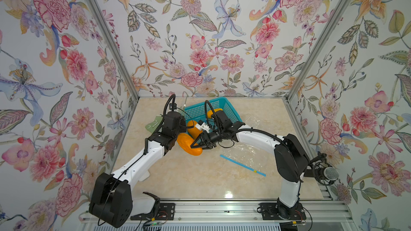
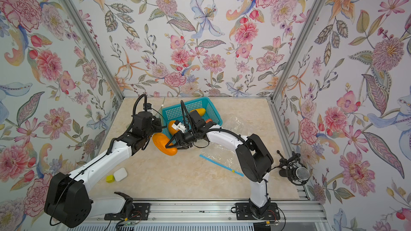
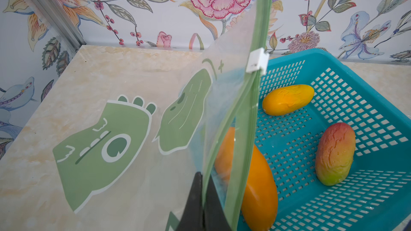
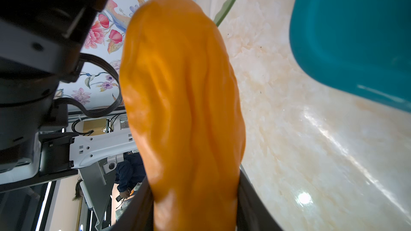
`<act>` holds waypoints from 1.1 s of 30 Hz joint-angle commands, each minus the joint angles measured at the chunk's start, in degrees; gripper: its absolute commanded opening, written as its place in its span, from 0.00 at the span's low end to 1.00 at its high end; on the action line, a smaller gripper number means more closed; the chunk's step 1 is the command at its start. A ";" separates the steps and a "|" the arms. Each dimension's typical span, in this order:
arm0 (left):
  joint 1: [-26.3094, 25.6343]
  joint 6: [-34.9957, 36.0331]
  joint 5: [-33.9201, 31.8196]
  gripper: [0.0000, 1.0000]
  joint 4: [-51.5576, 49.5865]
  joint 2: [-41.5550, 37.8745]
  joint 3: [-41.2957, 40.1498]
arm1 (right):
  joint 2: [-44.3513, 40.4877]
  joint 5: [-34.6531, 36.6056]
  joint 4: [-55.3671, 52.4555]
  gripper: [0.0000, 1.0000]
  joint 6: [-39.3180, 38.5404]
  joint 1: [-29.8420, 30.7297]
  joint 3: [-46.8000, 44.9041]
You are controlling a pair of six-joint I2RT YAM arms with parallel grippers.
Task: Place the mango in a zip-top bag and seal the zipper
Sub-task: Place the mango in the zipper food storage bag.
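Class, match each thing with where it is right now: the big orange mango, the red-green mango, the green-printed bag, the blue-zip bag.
1 big orange mango
2 red-green mango
3 green-printed bag
4 blue-zip bag

A flat on the table
B in the basket
C pinched in the left claw
D gripped by the right claw

Pairs: 1-D, 2-B, 3-C, 4-A

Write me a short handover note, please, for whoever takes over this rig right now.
Left gripper: shut on the zip-top bag, pinching its zipper edge and holding it up beside the basket.
Right gripper: shut on an orange mango, outside the basket, close to the bag.
Done: mango picked, bag held.
Left: push the mango into the bag, release it, run the white slider along to seal.
Spare mangoes sit in the basket.
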 commanded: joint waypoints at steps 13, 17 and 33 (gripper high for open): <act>0.25 -1.34 3.69 0.00 1.84 0.19 -1.26 | 3.70 -1.54 12.09 0.05 9.14 -1.59 3.30; 0.13 -2.06 5.87 0.00 0.97 0.65 0.15 | 3.99 -1.23 12.96 0.05 10.61 -1.78 4.00; -2.65 -11.12 3.19 0.00 -6.84 0.76 5.73 | 11.49 6.06 29.72 0.09 29.61 -3.52 11.50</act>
